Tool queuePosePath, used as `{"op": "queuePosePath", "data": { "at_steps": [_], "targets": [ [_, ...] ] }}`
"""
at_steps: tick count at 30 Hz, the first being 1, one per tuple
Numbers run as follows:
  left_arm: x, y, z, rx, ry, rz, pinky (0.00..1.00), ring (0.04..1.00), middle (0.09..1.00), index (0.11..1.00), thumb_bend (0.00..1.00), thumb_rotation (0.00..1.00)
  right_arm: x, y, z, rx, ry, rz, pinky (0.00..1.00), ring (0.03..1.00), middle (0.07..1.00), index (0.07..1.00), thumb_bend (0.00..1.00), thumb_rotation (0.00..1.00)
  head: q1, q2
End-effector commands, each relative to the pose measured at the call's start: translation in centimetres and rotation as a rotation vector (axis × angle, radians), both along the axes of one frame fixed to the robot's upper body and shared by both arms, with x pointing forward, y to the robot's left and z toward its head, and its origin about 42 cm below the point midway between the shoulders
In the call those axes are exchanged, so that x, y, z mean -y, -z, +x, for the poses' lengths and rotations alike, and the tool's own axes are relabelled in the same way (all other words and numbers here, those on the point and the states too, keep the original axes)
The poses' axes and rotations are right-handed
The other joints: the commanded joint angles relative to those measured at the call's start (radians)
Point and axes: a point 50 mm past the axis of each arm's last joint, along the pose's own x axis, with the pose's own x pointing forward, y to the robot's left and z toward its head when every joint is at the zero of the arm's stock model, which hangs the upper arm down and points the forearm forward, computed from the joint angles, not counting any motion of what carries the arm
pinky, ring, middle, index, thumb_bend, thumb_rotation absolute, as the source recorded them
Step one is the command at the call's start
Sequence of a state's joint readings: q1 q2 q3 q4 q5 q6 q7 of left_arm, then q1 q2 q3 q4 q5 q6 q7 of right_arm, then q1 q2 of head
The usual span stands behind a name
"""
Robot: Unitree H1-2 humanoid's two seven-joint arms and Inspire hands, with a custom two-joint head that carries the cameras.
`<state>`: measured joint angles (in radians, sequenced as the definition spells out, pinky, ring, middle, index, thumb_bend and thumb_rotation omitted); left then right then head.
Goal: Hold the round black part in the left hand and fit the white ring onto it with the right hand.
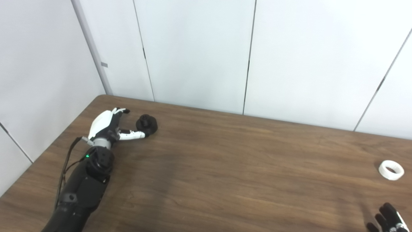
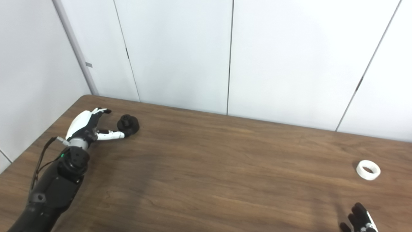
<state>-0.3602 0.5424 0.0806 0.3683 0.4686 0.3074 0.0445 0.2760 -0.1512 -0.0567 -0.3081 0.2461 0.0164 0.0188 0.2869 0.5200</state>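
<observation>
In the left eye view, the left hand (image 1: pixel 107 125) is lying at the far left corner of the brown wood-grain table (image 1: pixel 225 167), its fingers spread apart and closed on nothing, its thumb reaching out so that the tip is touching or just beside the near side of the round black plastic part with a raised hub (image 1: pixel 146 124); that part is sitting on the table, not yet grasped. The white plastic ring (image 1: pixel 391 169) is lying flat well apart from the black part, near the table's right edge, and only the dark fingertips of the right hand (image 1: pixel 389 220) are showing on the near side of it, so I cannot tell how that hand is set. In the right eye view, the same layout is showing: the black part (image 2: pixel 128 124) is resting beside the open left hand (image 2: pixel 85 126), the ring (image 2: pixel 368 169) is lying untouched, and the right hand (image 2: pixel 360 219) is barely entering. Judging from this, both pickups and the fitting are all remaining.
</observation>
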Motion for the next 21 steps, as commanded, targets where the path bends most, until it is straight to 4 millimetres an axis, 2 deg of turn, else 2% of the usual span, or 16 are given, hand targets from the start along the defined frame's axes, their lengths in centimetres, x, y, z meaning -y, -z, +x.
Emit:
{"op": "queuePosePath", "data": {
  "at_steps": [1,8,21],
  "targets": [
    [-0.7,-3.2,1.5,0.092,-0.001,0.047,1.00,1.000,0.993,0.874,1.00,0.38,-0.7,-0.1,0.3,0.009,-0.013,0.016,0.99,0.965,0.957,0.931,0.62,0.90,0.000,0.000],
    [-0.3,-3.1,2.9,0.086,0.006,0.011,1.00,1.000,0.983,0.859,1.00,0.39,-0.8,-0.1,0.2,0.009,-0.007,0.022,0.98,0.955,0.948,0.924,0.60,0.90,-0.008,0.004],
    [0.7,-2.4,4.2,0.070,0.032,-0.045,1.00,1.000,0.972,0.844,1.00,0.39,-0.8,0.0,0.1,0.006,-0.007,0.021,1.00,0.967,0.959,0.930,0.60,0.90,-0.016,0.005]
  ]
}}
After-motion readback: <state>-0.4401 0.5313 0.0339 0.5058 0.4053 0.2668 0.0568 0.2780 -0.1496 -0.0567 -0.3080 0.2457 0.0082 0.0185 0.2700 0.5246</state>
